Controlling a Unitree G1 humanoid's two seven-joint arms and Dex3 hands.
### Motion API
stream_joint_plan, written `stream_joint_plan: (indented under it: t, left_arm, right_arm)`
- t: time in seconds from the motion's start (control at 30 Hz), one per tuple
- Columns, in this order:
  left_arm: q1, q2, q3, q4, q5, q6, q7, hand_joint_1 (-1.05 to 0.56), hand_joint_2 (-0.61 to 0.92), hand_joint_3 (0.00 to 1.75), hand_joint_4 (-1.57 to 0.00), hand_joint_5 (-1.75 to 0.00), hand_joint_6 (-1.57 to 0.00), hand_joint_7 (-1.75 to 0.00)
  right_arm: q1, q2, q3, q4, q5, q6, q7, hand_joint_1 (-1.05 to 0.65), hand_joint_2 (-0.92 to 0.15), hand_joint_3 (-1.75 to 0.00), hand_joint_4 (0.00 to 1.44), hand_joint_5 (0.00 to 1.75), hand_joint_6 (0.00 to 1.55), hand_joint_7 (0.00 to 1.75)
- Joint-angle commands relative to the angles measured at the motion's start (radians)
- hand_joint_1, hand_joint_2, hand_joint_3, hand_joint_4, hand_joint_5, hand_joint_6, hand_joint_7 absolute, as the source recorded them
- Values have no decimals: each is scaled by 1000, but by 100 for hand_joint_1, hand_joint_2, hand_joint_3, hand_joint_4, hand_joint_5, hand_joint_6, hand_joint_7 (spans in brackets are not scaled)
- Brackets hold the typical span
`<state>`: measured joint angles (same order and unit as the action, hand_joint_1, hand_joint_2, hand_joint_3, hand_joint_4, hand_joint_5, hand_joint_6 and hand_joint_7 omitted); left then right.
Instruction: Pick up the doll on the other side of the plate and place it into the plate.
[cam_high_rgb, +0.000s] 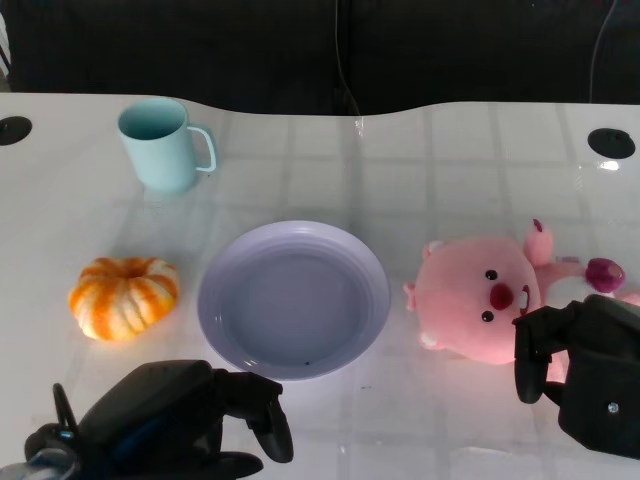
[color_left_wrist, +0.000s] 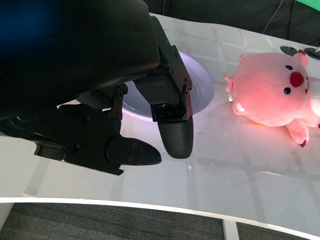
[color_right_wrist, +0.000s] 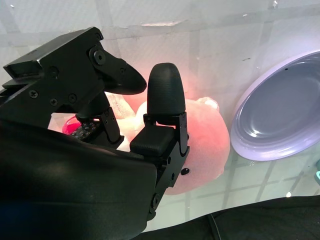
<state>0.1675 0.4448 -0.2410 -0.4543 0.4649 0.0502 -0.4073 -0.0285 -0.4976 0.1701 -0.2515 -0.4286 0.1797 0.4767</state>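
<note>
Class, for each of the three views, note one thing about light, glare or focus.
Head view: glare on the glossy table, soft reflections beneath the mug. Left wrist view: the left hand is a dark, blurred mass up close; the doll is sharp. Right wrist view: the doll glows overexposed behind the right hand.

A light blue mug (cam_high_rgb: 161, 145) stands upright on a glossy white table (cam_high_rgb: 420, 160), handle to the right. Nearer, an orange-and-white striped pumpkin (cam_high_rgb: 124, 296) sits well apart from it.
</note>
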Motion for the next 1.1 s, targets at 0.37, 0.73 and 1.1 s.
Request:
stream_joint_plan:
  t: [0.37, 0.73, 1.1]
  left_arm:
    - [-7, 16, 7, 6, 7, -13, 0, -20, 92, 26, -70, -149, -82, -83]
    - [-8, 19, 10, 5, 3, -15, -5, -20, 92, 26, -69, -150, -82, -83]
    - [-7, 22, 11, 1, 2, -9, -7, -20, 92, 25, -69, -148, -82, -82]
  right_arm:
    - [-6, -19, -3, 7, -9, -1, -6, -11, -55, -103, 75, 167, 76, 135]
    - [-9, -14, -1, 6, -14, 0, -8, -11, -56, -101, 75, 166, 76, 133]
    - [5, 9, -35, -14, 12, -9, -51, -7, -68, -66, 73, 129, 84, 73]
